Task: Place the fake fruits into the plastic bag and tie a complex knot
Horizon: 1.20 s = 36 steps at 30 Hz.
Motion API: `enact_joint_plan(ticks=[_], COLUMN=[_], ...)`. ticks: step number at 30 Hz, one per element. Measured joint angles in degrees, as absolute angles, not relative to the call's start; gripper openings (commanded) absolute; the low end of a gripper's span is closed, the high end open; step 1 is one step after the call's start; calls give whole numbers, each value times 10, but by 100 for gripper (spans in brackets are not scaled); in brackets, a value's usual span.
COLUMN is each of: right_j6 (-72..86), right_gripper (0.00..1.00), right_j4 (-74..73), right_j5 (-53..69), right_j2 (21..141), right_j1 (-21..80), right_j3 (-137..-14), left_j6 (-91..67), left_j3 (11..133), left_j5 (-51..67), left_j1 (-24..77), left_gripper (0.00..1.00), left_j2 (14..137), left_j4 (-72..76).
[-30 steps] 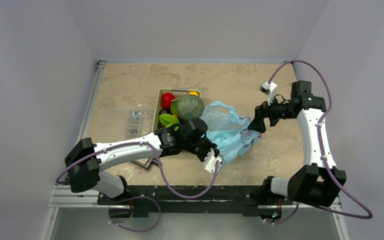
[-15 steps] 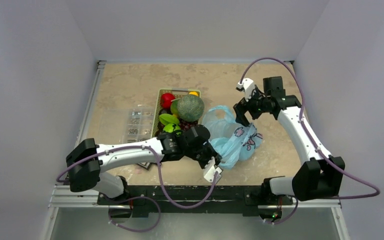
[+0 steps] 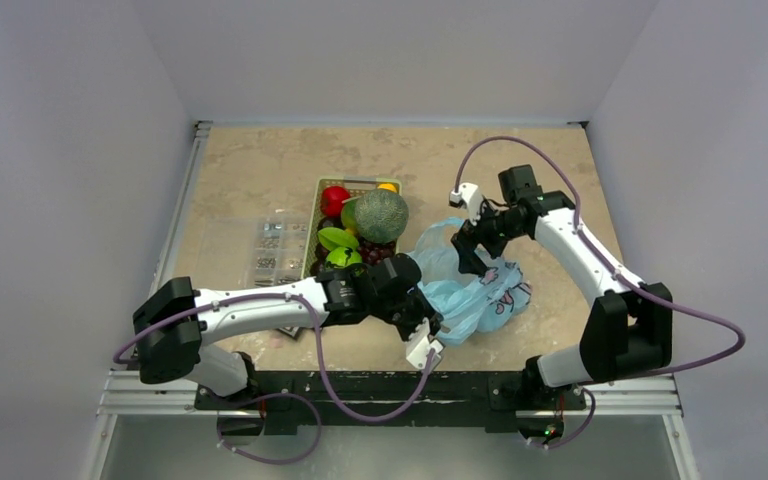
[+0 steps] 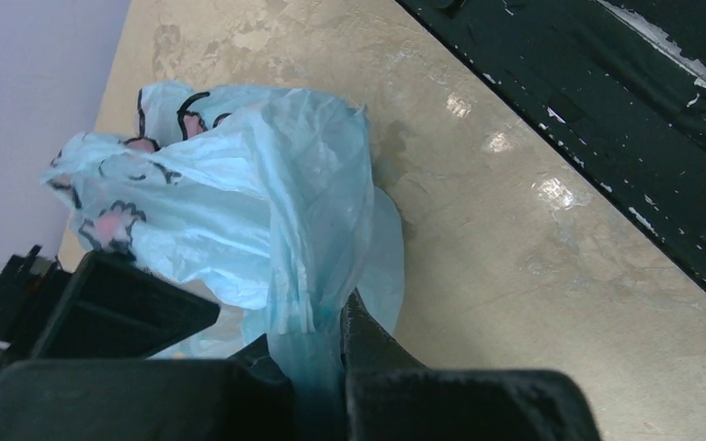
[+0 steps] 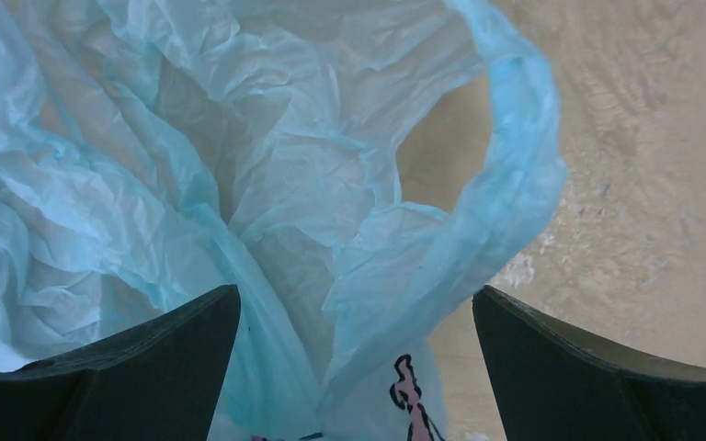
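Item: plastic bag [image 3: 472, 292], thin, light blue, crumpled. It lies right of centre in the top view on the table [image 3: 260, 165], between the two arms.

Contents: none seen. The right wrist view looks into the open mouth and shows only creased film and one handle loop [image 5: 526, 184].

Fruits: all that can be seen sit in the basket [image 3: 316, 212] at centre frame, just left of the bag: apple [image 3: 335, 199], melon [image 3: 380, 214], green pieces [image 3: 337, 238], orange [image 3: 388, 187], and grapes [image 3: 375, 252] at the basket's lower end. No banana can be made out.

Left gripper [image 4: 317, 335]: clenched on a gathered fold at the bag's lower left edge.

Right gripper [image 5: 354, 294]: jaws spread wide over the bag mouth, grasping nothing.

Progress, as judged: early. The bag is being opened; no fruit is loaded and no knot is begun. All loading and tying is left to do.

Markings: pink-and-dark cartoon figures are printed on the bag. No lettering is legible in any view. No brand or label can be read on the basket or on the clear box [image 3: 260, 245] at left.
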State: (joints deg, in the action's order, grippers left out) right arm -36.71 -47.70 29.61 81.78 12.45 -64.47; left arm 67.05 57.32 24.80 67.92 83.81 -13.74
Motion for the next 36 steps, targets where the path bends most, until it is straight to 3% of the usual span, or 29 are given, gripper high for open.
enact_joint_plan(ticks=[1, 2, 3, 6, 7, 11, 18, 19, 23, 24, 25, 30, 36], right_j6=[-369, -371, -371, -364, -361, -321, -248, -241, -231, -230, -229, -227, -232], right_gripper=[92, 79, 65, 9, 0, 0, 0, 0, 0, 0, 0, 0, 0], right_j4=[-476, -471, -464, -447, -441, -401, -284, -272, -263, -262, -261, -278, -296], right_j5=[290, 281, 267, 221, 205, 130, 49, 46, 57, 61, 72, 118, 179], right_j2=[818, 818, 818, 818, 817, 793, 749, 740, 717, 713, 707, 649, 594], right_j1=[125, 126, 127, 128, 128, 122, 81, 77, 74, 74, 74, 72, 72], right_j3=[-636, -623, -608, -573, -572, -602, -760, -762, -736, -726, -710, -630, -623], left_j6=[670, 670, 670, 665, 662, 656, 698, 703, 683, 669, 651, 503, 291], left_j3=[573, 573, 573, 573, 573, 573, 573, 573, 573, 573, 573, 573, 605], left_j5=[247, 247, 247, 246, 246, 250, 268, 266, 249, 245, 241, 234, 202], left_j1=[679, 679, 679, 679, 679, 680, 686, 686, 688, 690, 691, 686, 657], left_gripper=[0, 0, 0, 0, 0, 0, 0, 6, 65, 86, 96, 100, 100], left_j2=[838, 838, 838, 838, 838, 833, 834, 839, 864, 865, 864, 783, 644], left_j4=[-138, -137, -136, -131, -132, -153, -234, -233, -232, -231, -227, -174, -88])
